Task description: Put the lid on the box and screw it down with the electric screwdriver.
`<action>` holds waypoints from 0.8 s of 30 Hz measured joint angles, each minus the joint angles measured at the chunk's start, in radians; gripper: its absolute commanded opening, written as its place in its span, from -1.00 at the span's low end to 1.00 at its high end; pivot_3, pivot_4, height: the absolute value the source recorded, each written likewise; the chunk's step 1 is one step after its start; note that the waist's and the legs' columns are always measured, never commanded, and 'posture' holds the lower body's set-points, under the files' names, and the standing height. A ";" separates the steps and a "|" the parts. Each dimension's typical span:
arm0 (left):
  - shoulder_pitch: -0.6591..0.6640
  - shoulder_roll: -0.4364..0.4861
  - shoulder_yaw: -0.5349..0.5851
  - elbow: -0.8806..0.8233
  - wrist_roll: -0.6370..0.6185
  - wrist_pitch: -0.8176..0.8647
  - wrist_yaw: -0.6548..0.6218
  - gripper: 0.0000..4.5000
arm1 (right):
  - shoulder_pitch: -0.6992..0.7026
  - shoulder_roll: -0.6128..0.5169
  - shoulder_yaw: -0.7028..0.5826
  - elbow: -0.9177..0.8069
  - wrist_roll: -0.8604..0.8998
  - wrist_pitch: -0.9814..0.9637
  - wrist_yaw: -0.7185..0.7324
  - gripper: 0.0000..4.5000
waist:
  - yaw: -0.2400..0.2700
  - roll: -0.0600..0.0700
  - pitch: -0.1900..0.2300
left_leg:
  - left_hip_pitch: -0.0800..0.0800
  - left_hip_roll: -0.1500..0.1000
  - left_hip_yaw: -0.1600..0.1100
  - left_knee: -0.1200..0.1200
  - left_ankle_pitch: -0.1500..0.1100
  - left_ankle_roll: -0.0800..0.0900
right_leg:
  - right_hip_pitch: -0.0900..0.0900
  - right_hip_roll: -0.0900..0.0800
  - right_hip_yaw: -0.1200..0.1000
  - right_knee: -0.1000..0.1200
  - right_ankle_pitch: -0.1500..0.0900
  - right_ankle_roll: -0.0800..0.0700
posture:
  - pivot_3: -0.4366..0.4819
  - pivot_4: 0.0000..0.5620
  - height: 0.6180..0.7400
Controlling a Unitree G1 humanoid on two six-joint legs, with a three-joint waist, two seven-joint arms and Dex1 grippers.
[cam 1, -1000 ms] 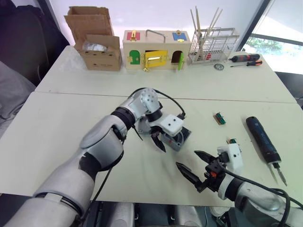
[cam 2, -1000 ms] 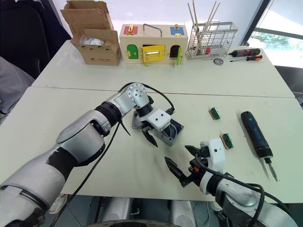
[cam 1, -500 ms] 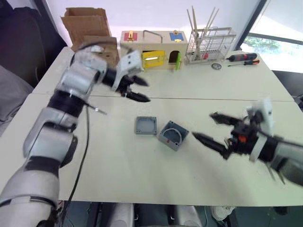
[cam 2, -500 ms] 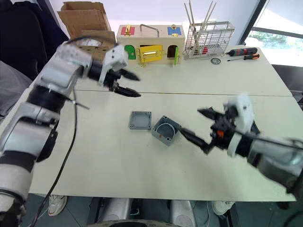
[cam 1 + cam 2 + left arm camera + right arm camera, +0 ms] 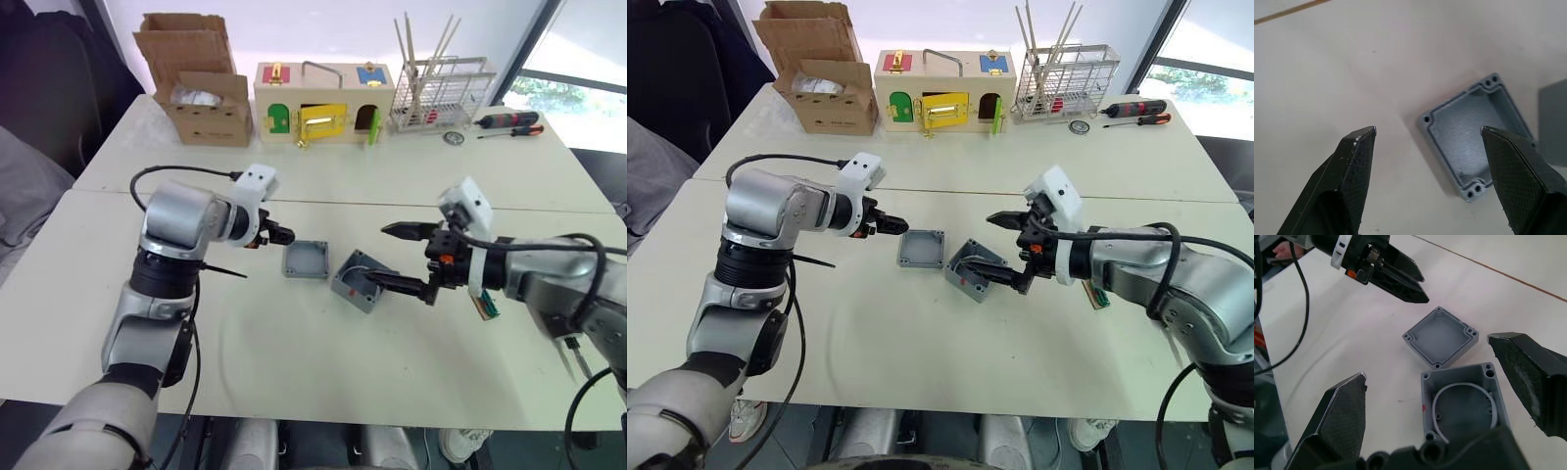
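Observation:
The grey lid (image 5: 306,259) lies inside-up on the table, just left of the box. The grey box (image 5: 361,281) lies tilted with its opening showing and a white ring inside (image 5: 1464,401). My left gripper (image 5: 279,235) hovers open just left of the lid; the lid (image 5: 1474,147) sits past its spread fingers. My right gripper (image 5: 397,257) is wide open at the box's right side, one finger reaching over the box. The electric screwdriver is mostly hidden behind my right arm; its metal bit (image 5: 576,357) pokes out at the right.
Along the table's back stand a brown cardboard box (image 5: 201,83), a wooden box with coloured doors (image 5: 323,103), a wire rack (image 5: 441,93) and two hand screwdrivers (image 5: 509,122). A small green part (image 5: 487,305) lies under my right forearm.
My left gripper came off the box and lid, swung to the back of the table, then down beside the lid. My right gripper moved from the front edge up to the box.

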 measured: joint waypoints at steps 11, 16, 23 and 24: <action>0.023 -0.023 -0.126 0.084 -0.052 -0.063 0.054 0.55 | 0.050 0.052 -0.039 -0.046 -0.048 0.016 -0.027 1.00 | 0.000 0.000 0.000 | 0.000 0.000 0.000 0.000 0.001 -0.001 | 0.000 -0.001 0.000 0.000 0.000 0.000 | -0.05 -0.47 0.82; 0.023 0.010 -0.179 0.095 -0.069 -0.113 0.039 -0.24 | 0.081 0.060 -0.082 -0.083 -0.047 0.036 -0.064 1.00 | 0.001 0.001 0.000 | 0.000 -0.001 0.001 0.000 0.001 -0.002 | 0.000 -0.002 0.000 0.000 0.000 0.000 | -0.05 -0.47 0.82; 0.044 0.009 -0.180 0.093 -0.093 -0.166 0.027 -0.97 | 0.130 0.091 -0.114 -0.098 -0.071 0.054 -0.124 1.00 | 0.001 0.001 -0.001 | 0.001 -0.001 0.001 0.000 0.001 -0.002 | 0.001 -0.002 0.000 0.000 0.000 0.000 | -0.05 -0.47 0.82; 0.052 0.010 -0.176 0.095 -0.092 -0.191 0.035 -0.97 | 0.130 0.104 -0.112 -0.085 -0.092 0.048 -0.132 1.00 | 0.001 0.001 -0.001 | 0.001 -0.001 0.001 0.000 0.001 -0.002 | 0.001 -0.002 0.000 0.000 0.000 0.000 | -0.05 -0.47 0.82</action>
